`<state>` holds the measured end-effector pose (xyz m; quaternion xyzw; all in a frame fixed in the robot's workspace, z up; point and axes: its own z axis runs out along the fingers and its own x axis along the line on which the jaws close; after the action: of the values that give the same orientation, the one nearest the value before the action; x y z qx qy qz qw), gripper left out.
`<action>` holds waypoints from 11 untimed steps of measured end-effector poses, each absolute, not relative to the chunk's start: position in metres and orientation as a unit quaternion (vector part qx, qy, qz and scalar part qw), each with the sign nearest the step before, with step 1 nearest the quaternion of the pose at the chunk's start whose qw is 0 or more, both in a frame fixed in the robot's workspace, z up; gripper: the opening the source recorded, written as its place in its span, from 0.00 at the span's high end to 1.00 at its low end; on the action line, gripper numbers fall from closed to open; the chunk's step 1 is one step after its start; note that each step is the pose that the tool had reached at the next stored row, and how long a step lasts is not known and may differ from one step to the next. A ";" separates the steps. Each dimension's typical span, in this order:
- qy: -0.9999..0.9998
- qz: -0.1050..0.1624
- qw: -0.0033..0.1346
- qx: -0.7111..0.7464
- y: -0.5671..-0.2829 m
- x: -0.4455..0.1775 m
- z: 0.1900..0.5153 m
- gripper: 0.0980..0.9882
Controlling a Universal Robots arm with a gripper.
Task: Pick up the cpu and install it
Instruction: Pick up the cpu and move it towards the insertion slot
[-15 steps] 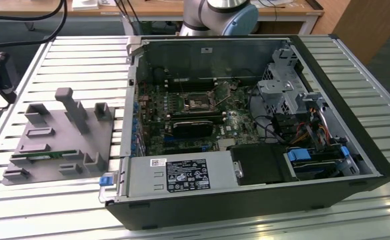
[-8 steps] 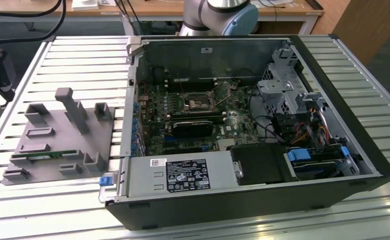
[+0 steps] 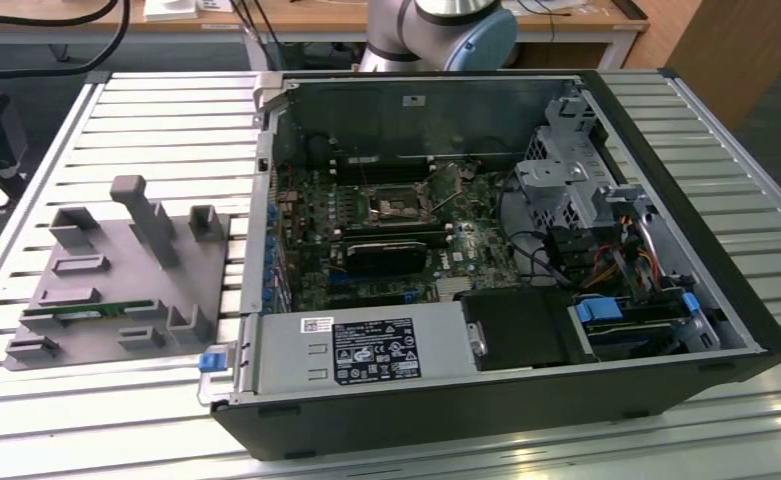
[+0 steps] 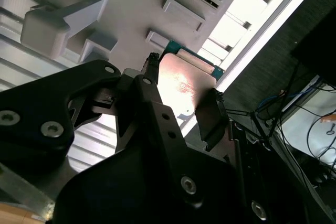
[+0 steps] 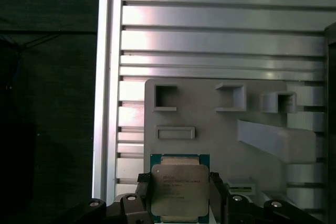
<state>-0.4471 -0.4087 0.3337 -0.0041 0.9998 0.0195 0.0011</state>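
First wrist view: black gripper (image 5: 180,203) clamped on the small square silvery-grey cpu (image 5: 180,188) by two opposite edges, over the grey moulded fixture tray (image 5: 210,124). Exterior view: a tray slot holds a long green memory stick (image 3: 77,315); the open black computer case (image 3: 497,410) holds the green motherboard (image 3: 390,240)

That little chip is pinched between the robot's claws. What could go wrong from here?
1. The gripper holds the cpu by just two opposite edges, so the chip might slip or tilt.
2. The socket sits deep inside the computer case, close to cables. The arm could snag something on its way in.
3. If the chip went down crooked, it would probably damage the socket.
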 end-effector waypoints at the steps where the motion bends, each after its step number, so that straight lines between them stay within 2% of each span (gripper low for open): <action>1: 1.000 0.019 0.001 -0.004 -0.409 -0.447 0.334 0.51; 11: 1.000 0.019 0.001 -0.004 -0.409 -0.447 0.342 0.51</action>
<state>-0.4471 -0.4087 0.3424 -0.0041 0.9998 0.0195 0.0011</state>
